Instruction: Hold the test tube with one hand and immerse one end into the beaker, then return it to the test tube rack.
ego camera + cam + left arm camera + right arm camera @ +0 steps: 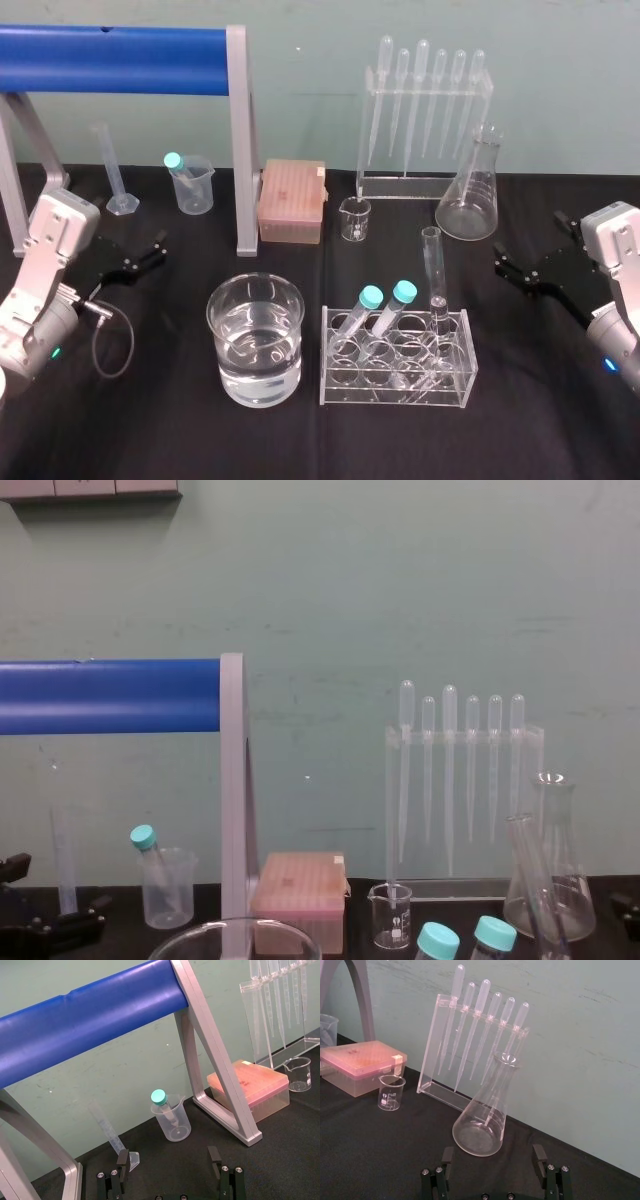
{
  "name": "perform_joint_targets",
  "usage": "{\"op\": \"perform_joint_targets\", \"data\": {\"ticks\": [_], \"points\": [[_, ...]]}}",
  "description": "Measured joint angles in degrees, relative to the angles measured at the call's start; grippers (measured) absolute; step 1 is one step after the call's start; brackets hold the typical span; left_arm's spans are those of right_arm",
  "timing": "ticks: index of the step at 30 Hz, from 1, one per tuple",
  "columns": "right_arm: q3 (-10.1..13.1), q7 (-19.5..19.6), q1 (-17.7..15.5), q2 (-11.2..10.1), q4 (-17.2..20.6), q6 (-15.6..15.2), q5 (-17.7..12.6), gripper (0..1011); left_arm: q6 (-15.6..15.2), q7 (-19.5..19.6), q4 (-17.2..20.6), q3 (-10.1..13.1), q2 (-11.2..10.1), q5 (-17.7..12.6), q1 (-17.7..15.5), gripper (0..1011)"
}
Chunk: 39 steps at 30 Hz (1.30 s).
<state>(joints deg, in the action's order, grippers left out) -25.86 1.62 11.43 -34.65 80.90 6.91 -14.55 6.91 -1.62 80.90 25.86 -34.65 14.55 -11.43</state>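
The test tube [434,272] stands upright in the back right corner of the clear test tube rack [395,396], and its upper part also rises at the chest view's lower right [529,877]. The wide beaker [255,340], about half full of clear liquid, sits just left of the rack; its rim [236,934] shows low in the chest view. My left gripper [140,258] rests open at the table's left, apart from everything [168,1160]. My right gripper [515,270] hovers open to the right of the rack, with nothing between its fingers [493,1156].
Two teal-capped tubes [368,312] lean in the rack. Behind stand a small glass beaker [355,218], a pink tip box [292,200], a conical flask [472,195], a pipette stand [425,110], a plastic beaker [192,183], a measuring cylinder [115,170] and a blue-barred frame [120,45].
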Motion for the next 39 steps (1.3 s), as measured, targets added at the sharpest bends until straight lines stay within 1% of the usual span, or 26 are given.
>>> {"op": "perform_joint_targets", "data": {"ticks": [10, 15, 17, 20, 21, 24, 25, 26, 27, 29, 30, 32, 33, 35, 37, 39], "points": [[0.01, -0.01, -0.01, 0.0, 0.0, 0.0, 0.0, 1000, 0.0, 0.0, 0.0, 0.0, 0.0, 0.0, 0.0, 1000], [1.0, -1.25, -0.2, 0.36, 0.03, 1.04, 0.01, 1000, 0.0, 0.0, 0.0, 0.0, 0.0, 0.0, 0.0, 1000], [1.67, -1.92, -0.35, 0.46, 0.27, 1.46, -0.74, 1000, 0.0, 0.0, 0.0, 0.0, 0.0, 0.0, 0.0, 1000], [3.67, -4.56, -0.85, 0.62, 1.42, 2.89, -4.49, 1000, 0.0, 0.0, 0.0, 0.0, 0.0, 0.0, 0.0, 1000], [4.95, -6.78, -1.26, 0.68, 2.28, 4.08, -7.17, 1000, 0.0, 0.0, 0.0, 0.0, 0.0, 0.0, 0.0, 1000], [6.5, -10.26, -1.84, 0.73, 3.73, 6.0, -11.01, 1000, 0.0, 0.0, 0.0, 0.0, 0.0, 0.0, 0.0, 1000], [7.38, -12.5, -2.18, 0.72, 4.73, 7.09, -13.26, 1000, 0.0, 0.0, 0.0, 0.0, 0.0, 0.0, 0.0, 1000], [7.72, -13.86, -2.33, 0.71, 5.25, 7.69, -14.52, 1000, 0.0, 0.0, 0.0, 0.0, 0.0, 0.0, 0.0, 1000], [8.3, -16.6, -2.56, 0.66, 6.2, 8.66, -16.81, 1000, 0.0, 0.0, 0.0, 0.0, 0.0, 0.0, 0.0, 1000], [8.69, -19.19, -2.71, 0.57, 7.2, 9.27, -18.7, 1000, 0.0, 0.0, 0.0, 0.0, 0.0, 0.0, 0.0, 1000], [8.84, -21.74, -2.8, 0.46, 8.05, 9.78, -20.25, 1000, 0.0, 0.0, 0.0, 0.0, 0.0, 0.0, 0.0, 1000], [8.85, -24.22, -2.81, 0.35, 8.71, 10.12, -21.47, 1000, 0.0, 0.0, 0.0, 0.0, 0.0, 0.0, 0.0, 1000], [8.76, -26.31, -2.75, 0.27, 9.16, 10.32, -22.4, 1000, 0.0, 0.0, 0.0, 0.0, 0.0, 0.0, 0.0, 1000], [8.53, -28.56, -2.6, 0.21, 9.54, 10.37, -23.31, 1000, 0.0, 0.0, 0.0, 0.0, 0.0, 0.0, 0.0, 1000], [7.98, -31.37, -2.29, 0.17, 9.84, 10.23, -24.09, 1000, 0.0, 0.0, 0.0, 0.0, 0.0, 0.0, 0.0, 1000], [7.54, -32.72, -2.07, 0.17, 9.87, 9.8, -24.2, 1000, 0.0, 0.0, 0.0, 0.0, 0.0, 0.0, 0.0, 1000]]}}
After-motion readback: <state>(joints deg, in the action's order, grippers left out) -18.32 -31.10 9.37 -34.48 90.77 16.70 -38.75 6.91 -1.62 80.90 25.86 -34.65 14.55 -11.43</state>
